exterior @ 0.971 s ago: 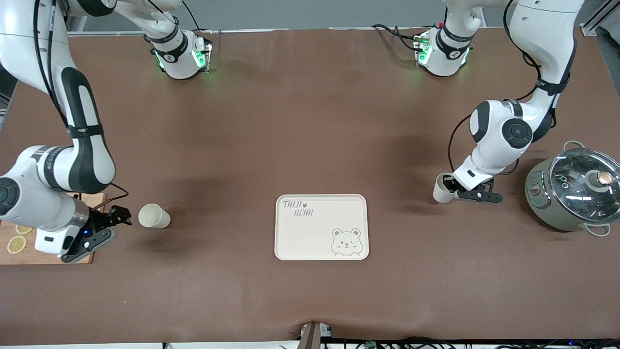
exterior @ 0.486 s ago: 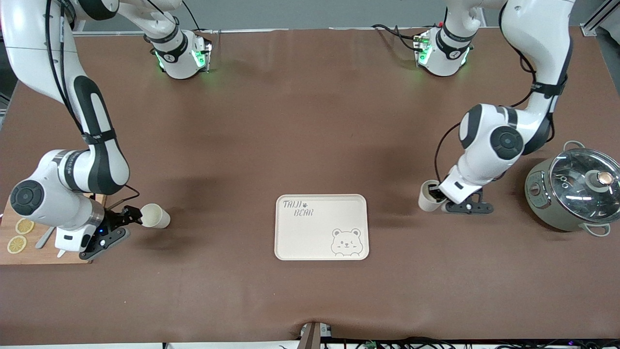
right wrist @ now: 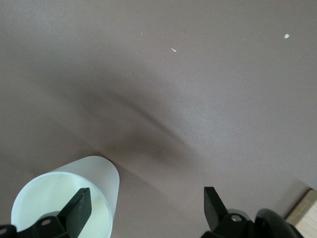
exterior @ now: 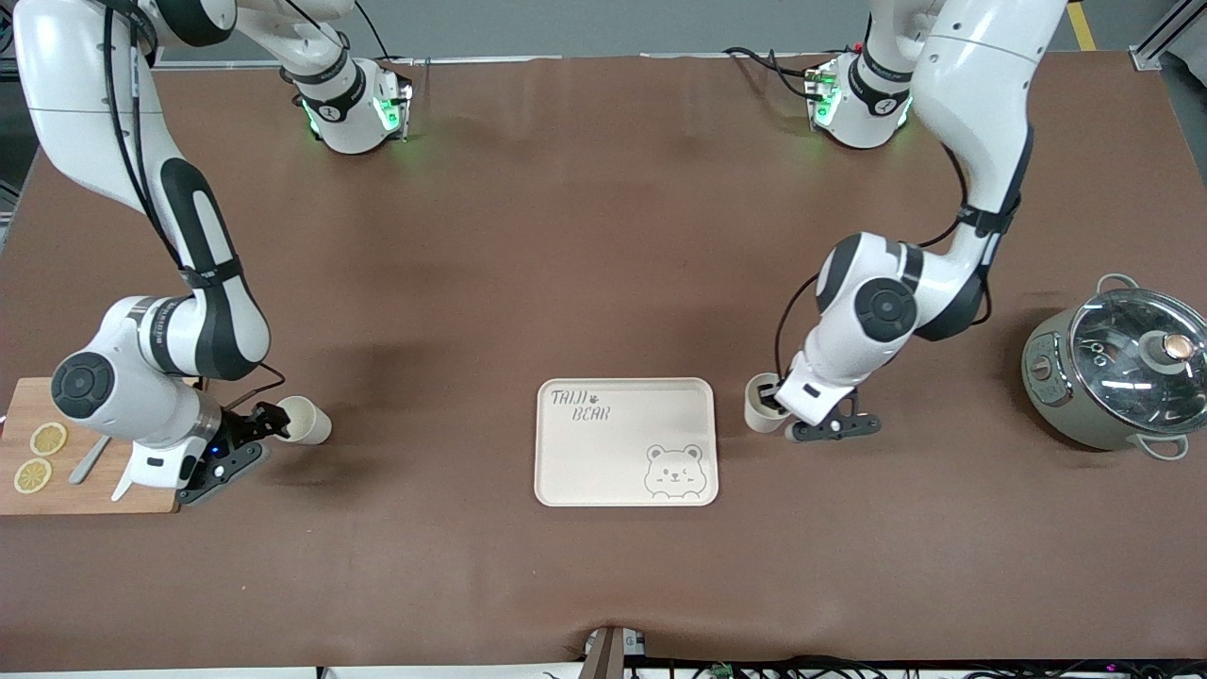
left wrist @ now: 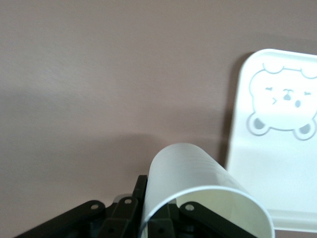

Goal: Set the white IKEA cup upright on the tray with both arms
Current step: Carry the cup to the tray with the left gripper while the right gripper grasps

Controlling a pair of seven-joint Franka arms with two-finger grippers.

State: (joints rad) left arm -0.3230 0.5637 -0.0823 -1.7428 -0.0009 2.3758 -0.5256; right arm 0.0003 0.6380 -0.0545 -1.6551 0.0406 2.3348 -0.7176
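- A lidded pot [exterior: 1117, 377] sits at the frame's right edge; a cutting board [exterior: 90, 490] with lemon slices at lower left.
- Left pincer [exterior: 775, 407] — clamped on one cup's [exterior: 760, 404] rim — has carried it from near the pot to just beside the tray [exterior: 626, 443] at centre.
- Right pincer [exterior: 273, 422], spread wide, has closed in on the second cup [exterior: 306, 421] standing on the tabletop [exterior: 566, 264], one finger inside its mouth.

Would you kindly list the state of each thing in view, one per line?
Left pincer: shut on a cup's rim, beside the tray.
Held cup: carried upright.
Right pincer: open, at the standing cup's mouth.
Standing cup: upright.
Tray: bare.
Pot: lidded.
Cutting board: holds lemon slices.
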